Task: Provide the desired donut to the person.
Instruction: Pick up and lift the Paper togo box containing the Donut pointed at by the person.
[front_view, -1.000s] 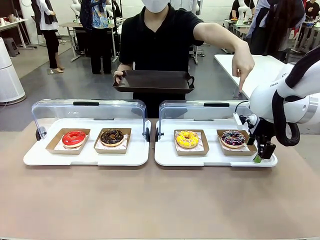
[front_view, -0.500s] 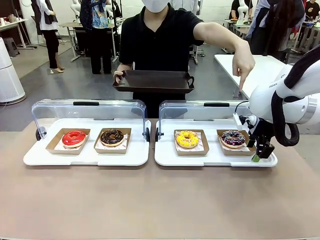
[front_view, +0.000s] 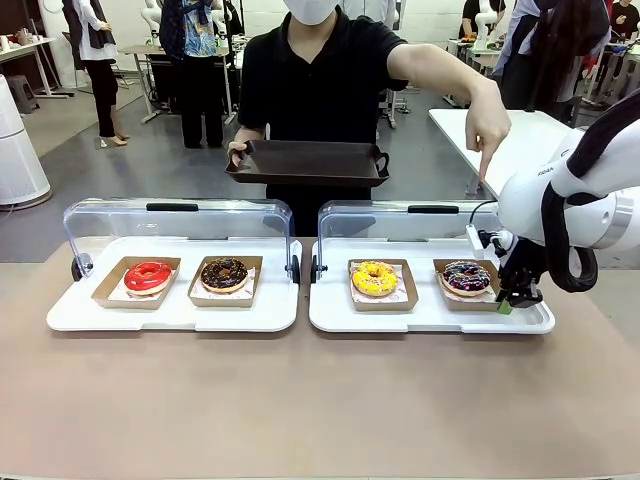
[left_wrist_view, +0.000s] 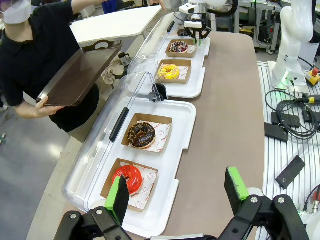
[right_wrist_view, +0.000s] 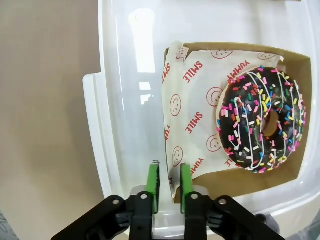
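The person (front_view: 320, 80) stands across the table and points a finger (front_view: 481, 172) down at the chocolate donut with coloured sprinkles (front_view: 466, 275) (right_wrist_view: 262, 120). Their other hand holds a dark serving tray (front_view: 308, 162). The sprinkled donut lies on printed paper in a brown cardboard tray (right_wrist_view: 220, 182) at the right end of the right white tray (front_view: 430, 318). My right gripper (front_view: 508, 303) (right_wrist_view: 169, 182) is closing on that cardboard tray's near corner, its green pads either side of the rim. My left gripper (left_wrist_view: 177, 192) hangs open above the table's left end, holding nothing.
A yellow donut (front_view: 375, 278) shares the right white tray. A chocolate donut (front_view: 224, 273) and a red donut (front_view: 148, 276) sit in cardboard trays on the left white tray (front_view: 170, 318). Both clear lids (front_view: 170, 215) stand open at the back. Bare tabletop lies in front.
My right gripper's fingers are closing from wide open onto the cardboard tray's corner, shifting slightly toward the donut. The person's pose and the left arm are unchanged.
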